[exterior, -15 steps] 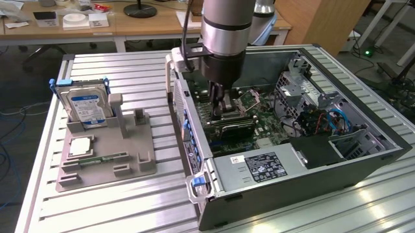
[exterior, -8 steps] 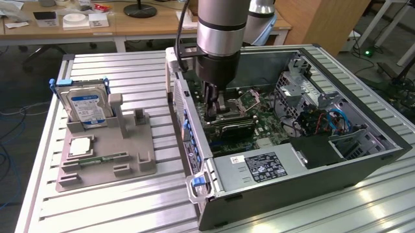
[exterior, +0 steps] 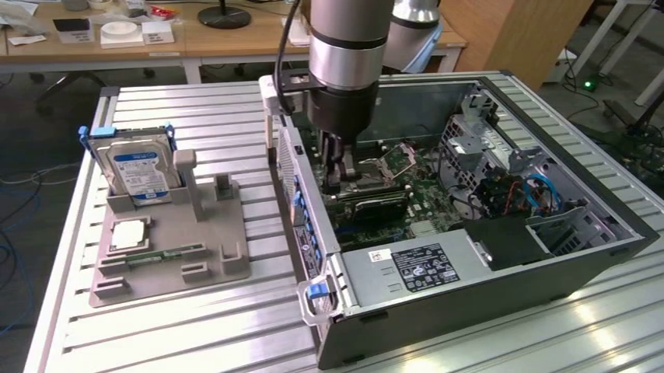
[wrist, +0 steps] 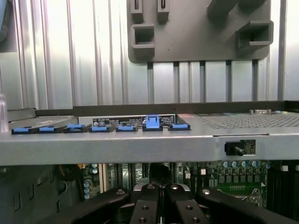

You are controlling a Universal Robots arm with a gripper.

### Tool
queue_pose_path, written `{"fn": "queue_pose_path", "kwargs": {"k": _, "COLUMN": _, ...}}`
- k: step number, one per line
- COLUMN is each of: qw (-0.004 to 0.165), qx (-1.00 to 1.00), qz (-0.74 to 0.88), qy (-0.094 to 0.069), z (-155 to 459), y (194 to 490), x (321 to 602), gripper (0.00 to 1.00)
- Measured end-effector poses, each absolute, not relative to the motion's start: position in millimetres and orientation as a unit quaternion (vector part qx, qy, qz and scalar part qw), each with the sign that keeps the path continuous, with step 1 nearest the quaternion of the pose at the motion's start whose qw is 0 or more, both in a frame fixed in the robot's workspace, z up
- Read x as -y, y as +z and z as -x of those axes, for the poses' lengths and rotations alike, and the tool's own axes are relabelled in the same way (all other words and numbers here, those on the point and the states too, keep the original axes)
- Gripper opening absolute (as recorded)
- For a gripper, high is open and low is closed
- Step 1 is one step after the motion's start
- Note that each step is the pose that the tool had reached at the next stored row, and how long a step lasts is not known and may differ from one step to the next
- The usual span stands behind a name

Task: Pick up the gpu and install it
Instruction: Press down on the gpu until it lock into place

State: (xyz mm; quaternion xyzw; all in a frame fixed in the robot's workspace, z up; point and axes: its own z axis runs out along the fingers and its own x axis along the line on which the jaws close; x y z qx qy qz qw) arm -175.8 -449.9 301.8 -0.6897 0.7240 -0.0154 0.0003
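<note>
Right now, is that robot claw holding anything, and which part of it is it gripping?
It cannot be told. The gripper is down inside the computer case, right at a dark card, the gpu, above the motherboard.

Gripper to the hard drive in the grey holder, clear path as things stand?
Probably not directly. The gripper is down inside the open computer case, and the case wall stands between it and the hard drive, upright in the grey holder. Above the drive looks free.
</note>
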Motion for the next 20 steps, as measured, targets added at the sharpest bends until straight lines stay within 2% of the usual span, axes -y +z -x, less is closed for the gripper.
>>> {"fn": "queue_pose_path", "kwargs": {"k": 8, "qw": 0.0, "qx": -0.724, "qz": 0.69, "qy": -0.015, "z": 180.5, "y": 299.9, "x": 438.9, "gripper": 0.11}}
{"fn": "queue_pose_path", "kwargs": {"k": 20, "qw": 0.0, "qx": -0.724, "qz": 0.69, "qy": -0.015, "z": 184.4, "y": 298.9, "x": 443.9, "gripper": 0.11}}
